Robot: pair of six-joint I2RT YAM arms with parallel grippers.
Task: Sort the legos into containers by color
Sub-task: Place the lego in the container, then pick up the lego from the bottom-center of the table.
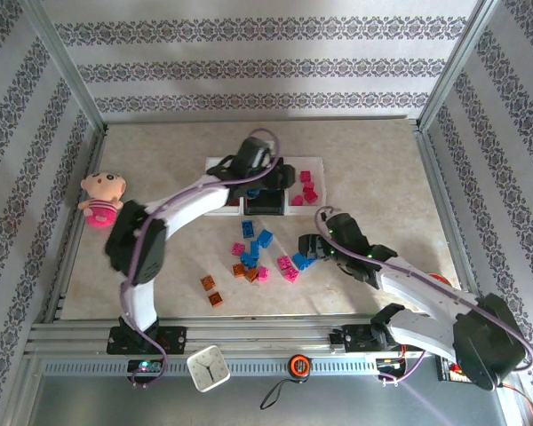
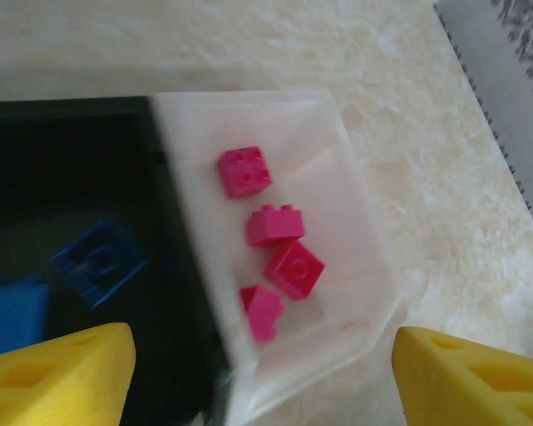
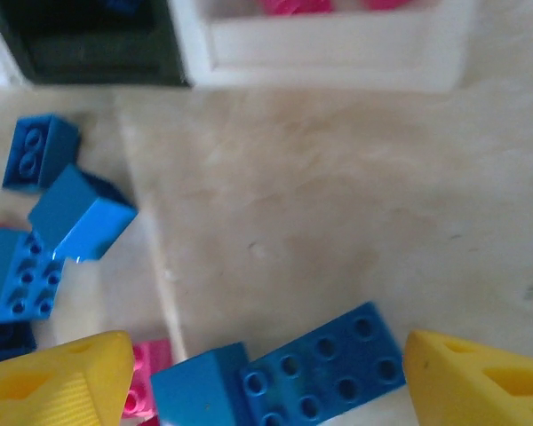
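Left gripper (image 2: 265,377): you have it over the containers, above the seam where the black middle tray (image 2: 71,151) meets the right white tray (image 2: 355,213). The claw is released: its yellow fingers (image 2: 58,373) stand wide apart with nothing between them but the trays below.

The right white tray holds four pink legos (image 2: 284,266), close together in a loose line. The black middle tray holds a blue lego (image 2: 98,262) and a second blue piece (image 2: 13,315) at the frame's left edge (both blurred, so I cannot tell which way up).

Top view: the left arm reaches across the table (image 1: 373,169) to the tray row at the far middle. The left white tray (image 1: 220,208) is largely hidden under the arm.

Loose legos lie on the table between the trays and the arm bases:
- blue ones (image 1: 263,238) nearest the trays
- pink ones (image 1: 290,268) just beside the right gripper (image 1: 313,245)
- orange ones (image 1: 212,291) closest to the bases

Right gripper, wrist view: it sits low over the table on the near side of the trays, claw released and fingers wide. A long blue brick (image 3: 329,364) lies flat between them, studs up, with a gap at each finger. A blue block (image 3: 200,386) sits against its left end. More blue bricks (image 3: 78,213) lie to the left.
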